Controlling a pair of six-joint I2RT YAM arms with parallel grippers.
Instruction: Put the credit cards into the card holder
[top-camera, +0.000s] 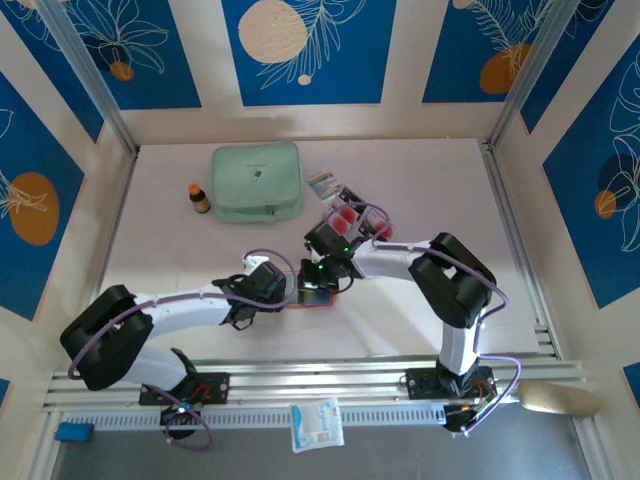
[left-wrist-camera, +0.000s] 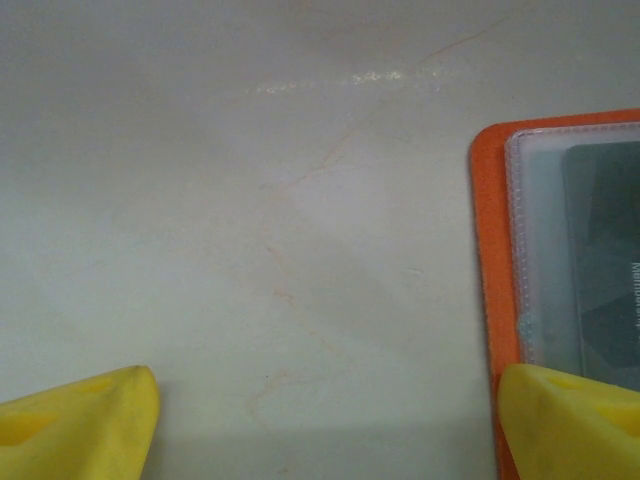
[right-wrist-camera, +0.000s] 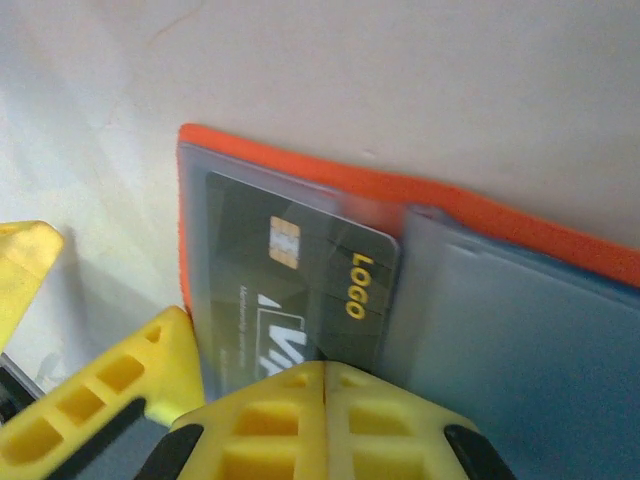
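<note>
**Orange-red holder open on the desk, one card part-way into a sleeve**

Orange-red card holder (right-wrist-camera: 300, 165) lies open and flat on the desk (left-wrist-camera: 250, 200), about mid-desk, between the two arms. A dark card (right-wrist-camera: 300, 270) with a chip and "LOGO" print sits under a clear sleeve (right-wrist-camera: 195, 260). Its near edge is hidden behind fingertips.

Right end effector (right-wrist-camera: 325, 390): clenched, tips pressed together at the card's near edge. Cannot tell whether they nip the card or merely butt against it.

Left end effector (left-wrist-camera: 325, 420): released, spread wide, low over the desk on the holder's left. One fingertip (left-wrist-camera: 570, 420) overlaps the holder's corner; contact unconfirmed.

Loose credit cards (top-camera: 345, 215), red circles up, lie just beyond the holder, to its far right.

Step in hand, as I read it: seating this card fully.
- Push along the sleeve's line, low and flat, so the card slides rather than buckling or lifting the plastic.
- Pin the holder at its corner so it does not skate across the desk.
- Stop once the card's edge sits flush with the sleeve mouth.

Likely trouble: the holder sliding or folding under the push.
</note>
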